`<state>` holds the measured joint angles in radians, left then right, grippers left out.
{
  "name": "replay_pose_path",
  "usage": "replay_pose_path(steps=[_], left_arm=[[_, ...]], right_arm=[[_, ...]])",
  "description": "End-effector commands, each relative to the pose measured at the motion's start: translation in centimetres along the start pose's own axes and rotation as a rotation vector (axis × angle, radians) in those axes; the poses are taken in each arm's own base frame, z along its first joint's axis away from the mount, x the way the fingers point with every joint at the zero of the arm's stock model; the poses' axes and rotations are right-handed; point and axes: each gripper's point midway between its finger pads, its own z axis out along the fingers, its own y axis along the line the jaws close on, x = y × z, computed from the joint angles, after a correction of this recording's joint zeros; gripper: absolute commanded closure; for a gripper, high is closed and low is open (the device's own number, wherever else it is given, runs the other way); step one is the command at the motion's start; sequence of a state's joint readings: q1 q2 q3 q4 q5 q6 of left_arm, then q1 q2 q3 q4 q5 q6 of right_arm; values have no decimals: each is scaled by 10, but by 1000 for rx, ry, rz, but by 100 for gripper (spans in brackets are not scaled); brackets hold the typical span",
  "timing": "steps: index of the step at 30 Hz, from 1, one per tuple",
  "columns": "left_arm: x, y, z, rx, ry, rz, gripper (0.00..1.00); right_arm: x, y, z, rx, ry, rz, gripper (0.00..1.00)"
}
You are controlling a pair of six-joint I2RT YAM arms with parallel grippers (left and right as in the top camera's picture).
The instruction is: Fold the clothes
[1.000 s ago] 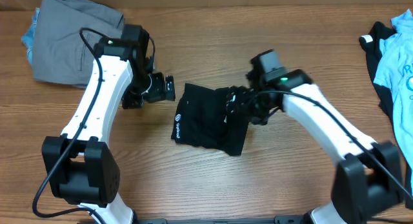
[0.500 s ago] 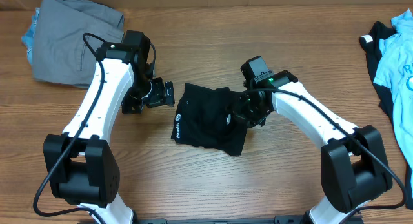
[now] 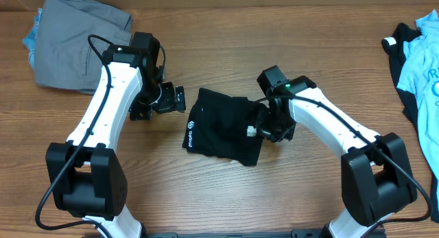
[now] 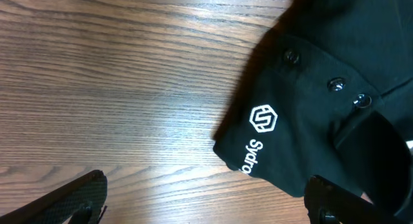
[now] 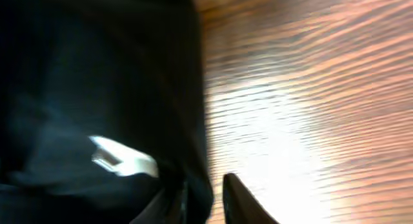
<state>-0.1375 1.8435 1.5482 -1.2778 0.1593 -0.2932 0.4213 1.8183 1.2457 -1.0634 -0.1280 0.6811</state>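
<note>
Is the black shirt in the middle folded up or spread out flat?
Folded: the black shirt lies as a small compact bundle, its layers doubled over.

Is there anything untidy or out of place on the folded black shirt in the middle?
Yes. A white label sticks out on the right side of the black shirt. The shirt's lower right corner also juts out past the rest, so the fold is not a neat rectangle.
</note>
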Motion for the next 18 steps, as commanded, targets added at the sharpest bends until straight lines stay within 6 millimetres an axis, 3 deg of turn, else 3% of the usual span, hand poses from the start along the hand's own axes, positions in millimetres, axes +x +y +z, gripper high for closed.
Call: replay_pose_path(steps=[1, 3, 4, 8, 12, 15, 18], left_arm=[[2, -1, -3, -7, -13, 10, 0], [2, -1, -3, -6, -13, 10, 0], [1, -1, -3, -6, -13, 10, 0], [1, -1, -3, -6, -15, 10, 0], [2, -1, -3, -7, -13, 11, 0], [1, -1, -3, -7, -14, 11, 0], [1, -1, -3, -7, -14, 10, 0]], right_arm=[[-1, -21, 8, 94, -20, 11, 69], [3, -26, 7, 113, 0, 17, 44], [5, -28, 7, 119, 6, 18, 37], [7, -29, 0, 131, 19, 21, 41], [3, -21, -31, 106, -8, 22, 45], [-1, -12, -60, 64, -56, 1, 37], [-5, 7, -88, -22, -126, -155, 27]])
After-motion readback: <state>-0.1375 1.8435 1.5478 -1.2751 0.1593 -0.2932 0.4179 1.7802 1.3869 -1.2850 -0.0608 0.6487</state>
